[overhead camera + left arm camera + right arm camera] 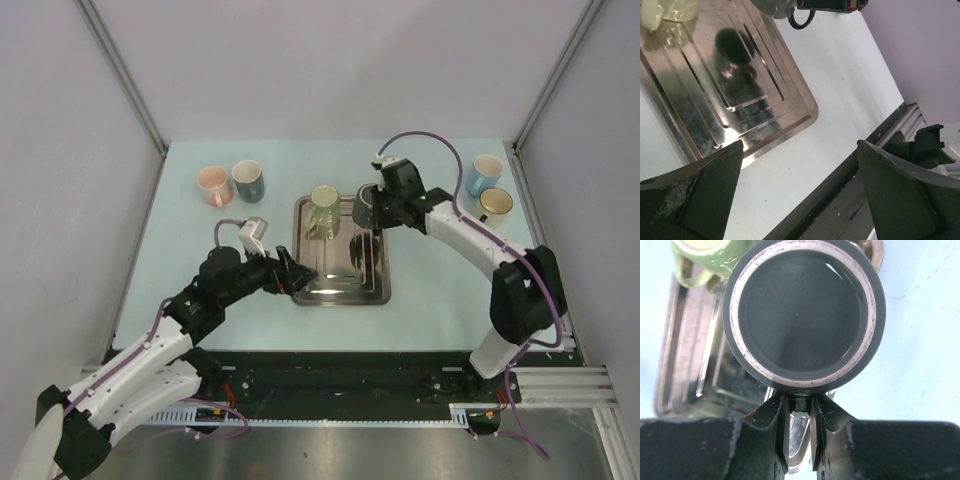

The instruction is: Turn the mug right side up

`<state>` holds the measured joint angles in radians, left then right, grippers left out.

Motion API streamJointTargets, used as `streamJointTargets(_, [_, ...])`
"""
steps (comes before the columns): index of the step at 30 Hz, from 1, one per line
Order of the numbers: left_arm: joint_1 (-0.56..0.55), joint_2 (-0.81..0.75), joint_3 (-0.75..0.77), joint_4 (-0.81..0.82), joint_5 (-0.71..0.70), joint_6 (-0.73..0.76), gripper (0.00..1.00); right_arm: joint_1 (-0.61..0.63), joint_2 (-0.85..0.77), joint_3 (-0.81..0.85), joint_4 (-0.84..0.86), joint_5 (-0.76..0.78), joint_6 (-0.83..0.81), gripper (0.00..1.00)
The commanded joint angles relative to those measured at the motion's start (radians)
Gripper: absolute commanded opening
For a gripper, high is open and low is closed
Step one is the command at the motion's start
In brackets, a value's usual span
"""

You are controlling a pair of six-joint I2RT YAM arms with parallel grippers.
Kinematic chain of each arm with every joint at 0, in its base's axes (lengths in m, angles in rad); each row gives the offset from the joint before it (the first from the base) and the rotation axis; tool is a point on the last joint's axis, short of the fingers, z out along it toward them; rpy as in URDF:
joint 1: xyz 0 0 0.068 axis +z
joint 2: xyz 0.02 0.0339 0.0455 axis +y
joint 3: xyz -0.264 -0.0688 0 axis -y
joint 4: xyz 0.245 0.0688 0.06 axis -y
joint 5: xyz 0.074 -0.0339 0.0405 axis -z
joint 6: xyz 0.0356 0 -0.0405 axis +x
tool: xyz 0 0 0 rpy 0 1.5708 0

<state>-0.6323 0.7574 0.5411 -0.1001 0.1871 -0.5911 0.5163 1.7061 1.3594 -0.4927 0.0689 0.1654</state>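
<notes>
Table: pale blue, one. Tray: one, ribbed metal, mid-table.

Arms: two.
- Left gripper is spread wide with nothing in it, over the tray's near left edge. The wrist view agrees.
- Right gripper is clenched on the handle of the grey mug, at the tray's far right edge.

Task mug: dark grey glaze. Its flat base faces the right wrist cam, with a pale, scuffed, unglazed foot ring. The handle is pinched between the fingers. Can't tell if it touches the tray.

Mugs: six total.
- One grey, in the grip.
- One green mug on the tray's far end, just beside the grey one.
- Far left pair: pink mug and teal mug.
- Far right pair: light blue mug and dark cream-lined mug.
</notes>
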Motion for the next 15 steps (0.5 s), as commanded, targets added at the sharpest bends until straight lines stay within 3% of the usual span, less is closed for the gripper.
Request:
streamJointTargets(1, [0.005,-0.012,-0.053,0.176,0.07,-0.09,0.99,-0.074,-0.18,-0.123,0.215,-0.29,0.168,0.0])
streamJointTargets(5, [0.002,0.0,-0.124,0.382,0.155,-0.203,0.99,-0.124,-0.316,-0.258,0.408,-0.515,0.327,0.0])
streamJointTargets(9, [-0.003,0.02,-0.197,0.586,0.192,-0.288,1.0,-0.147,-0.403,-0.394,0.714,-0.703,0.514,0.0])
streamJointTargets(15, [-0.024,0.092,-0.279,0.958,0.209,-0.417,1.0,-0.147,-0.465,-0.644,1.257,-0.8,0.885,0.0])
